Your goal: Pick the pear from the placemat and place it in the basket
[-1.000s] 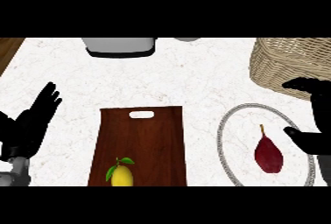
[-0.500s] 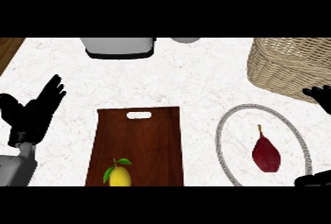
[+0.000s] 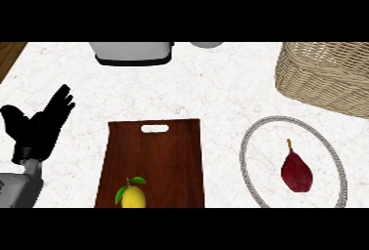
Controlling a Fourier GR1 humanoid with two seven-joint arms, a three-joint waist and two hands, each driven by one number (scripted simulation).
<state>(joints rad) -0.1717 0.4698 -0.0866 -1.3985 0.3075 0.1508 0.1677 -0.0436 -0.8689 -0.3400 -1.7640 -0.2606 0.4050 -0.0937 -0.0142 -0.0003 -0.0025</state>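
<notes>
A dark red pear (image 3: 296,171) lies on its side on a round placemat (image 3: 243,163) with a grey woven rim, at the right of the white marbled counter (image 3: 209,93). Its thin stem points toward the far edge, and nothing is touching it. Beyond the placemat, in the far right corner, stands a wicker basket (image 3: 324,78). It sits apart from the mat, and its far side is cut off by the edge of the view. The left hand (image 3: 39,129) shows at the left edge, rising from its grey forearm. Its black fingers are straight and slightly spread, pointing away from the robot, with the thumb held out to the side, and it holds nothing. It rests well apart from the pear, left of a dark wooden cutting board (image 3: 151,156) with a handle slot at its far end. A yellow lemon (image 3: 133,197) with a green leaf sits at the board's near end. At the far edge stand a grey appliance (image 3: 132,52) and a smaller grey object (image 3: 207,45) to its right.
</notes>
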